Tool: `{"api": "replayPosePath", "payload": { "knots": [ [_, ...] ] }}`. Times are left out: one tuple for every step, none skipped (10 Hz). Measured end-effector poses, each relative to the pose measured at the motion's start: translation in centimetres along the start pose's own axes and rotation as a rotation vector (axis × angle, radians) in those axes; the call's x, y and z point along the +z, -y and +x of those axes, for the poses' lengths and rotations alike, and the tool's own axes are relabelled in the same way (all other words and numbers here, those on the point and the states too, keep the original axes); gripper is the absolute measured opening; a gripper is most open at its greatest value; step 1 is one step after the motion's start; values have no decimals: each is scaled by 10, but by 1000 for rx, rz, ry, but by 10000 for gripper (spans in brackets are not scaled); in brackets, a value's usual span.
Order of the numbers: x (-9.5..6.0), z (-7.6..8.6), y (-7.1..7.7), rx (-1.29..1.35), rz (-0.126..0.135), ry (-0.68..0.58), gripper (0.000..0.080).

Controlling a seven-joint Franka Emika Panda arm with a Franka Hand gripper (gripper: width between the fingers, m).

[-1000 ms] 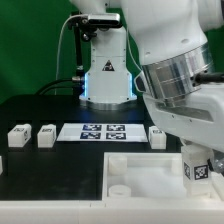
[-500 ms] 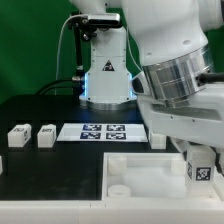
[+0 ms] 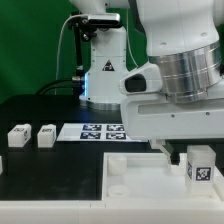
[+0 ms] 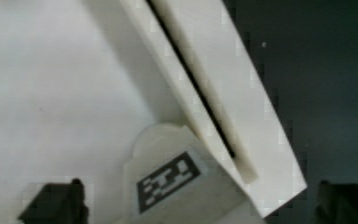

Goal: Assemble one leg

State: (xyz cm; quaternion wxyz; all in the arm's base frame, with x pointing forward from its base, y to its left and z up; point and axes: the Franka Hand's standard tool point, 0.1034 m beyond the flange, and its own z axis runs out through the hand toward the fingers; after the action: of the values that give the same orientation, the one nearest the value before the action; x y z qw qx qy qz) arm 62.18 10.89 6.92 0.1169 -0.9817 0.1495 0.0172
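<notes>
A white leg (image 3: 203, 167) with a black-and-white tag stands upright at the near right corner of the large flat white piece (image 3: 140, 178). In the wrist view the same leg (image 4: 172, 185) lies between my two dark fingertips (image 4: 55, 203). My gripper (image 4: 199, 205) is open, with a gap on each side of the leg. In the exterior view the wrist hangs right above this leg and hides most of the fingers. Two more legs (image 3: 17, 136) (image 3: 45, 135) stand on the black table at the exterior view's left.
The marker board (image 3: 100, 131) lies on the table behind the flat white piece. The robot base (image 3: 105, 70) stands at the back. A round socket (image 3: 119, 189) shows at the flat piece's near corner.
The wrist has turned and shifted toward the exterior view's right and a little up. The leg under it stays at the same corner. A leg beside the marker board is now hidden.
</notes>
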Motion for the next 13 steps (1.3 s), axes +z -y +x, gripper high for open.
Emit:
{"api": "replayPosePath", "payload": {
  "knots": [
    [-3, 10, 0, -169, -25, -57, 648],
    [-6, 21, -2, -390, -39, -115, 648],
    [-6, 24, -9, -464, -41, -136, 648],
    [-5, 23, -7, -383, -36, -131, 622],
    [-5, 23, -7, -369, -34, -132, 622],
    [-5, 22, -7, -312, -29, -133, 451],
    [-5, 22, -5, -178, -13, -133, 451],
    [-5, 21, -4, -103, -6, -133, 273],
    [-5, 21, -4, -42, -1, -133, 120],
    [-4, 20, 0, 114, 22, -128, 120],
    [-2, 19, 4, 247, 52, -118, 27],
    [-1, 19, 4, 360, 87, -105, 5],
    [0, 21, 0, 479, 129, -100, 5]
  ]
}}
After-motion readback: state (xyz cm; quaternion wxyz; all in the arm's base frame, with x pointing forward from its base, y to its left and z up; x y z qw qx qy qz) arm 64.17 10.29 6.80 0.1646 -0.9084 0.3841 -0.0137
